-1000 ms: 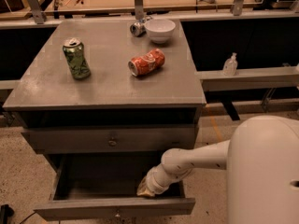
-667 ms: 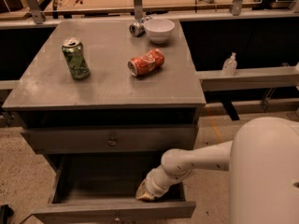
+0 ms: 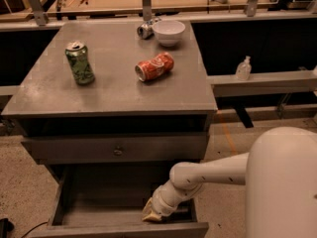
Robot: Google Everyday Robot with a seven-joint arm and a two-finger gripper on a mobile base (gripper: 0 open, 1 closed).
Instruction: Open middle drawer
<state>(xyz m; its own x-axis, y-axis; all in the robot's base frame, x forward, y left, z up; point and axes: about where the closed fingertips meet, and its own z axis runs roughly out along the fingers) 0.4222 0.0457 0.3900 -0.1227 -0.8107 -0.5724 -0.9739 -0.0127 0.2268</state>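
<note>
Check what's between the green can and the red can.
Nothing: the cabinet top is bare between green can and red can, per the camera view. The gripper sits inside the open middle drawer.

The middle drawer (image 3: 119, 229) was seen pulled out beneath a closed drawer front (image 3: 74, 148). The gripper (image 3: 150, 214) was held low inside its tray, just behind the front panel, right of centre
</note>
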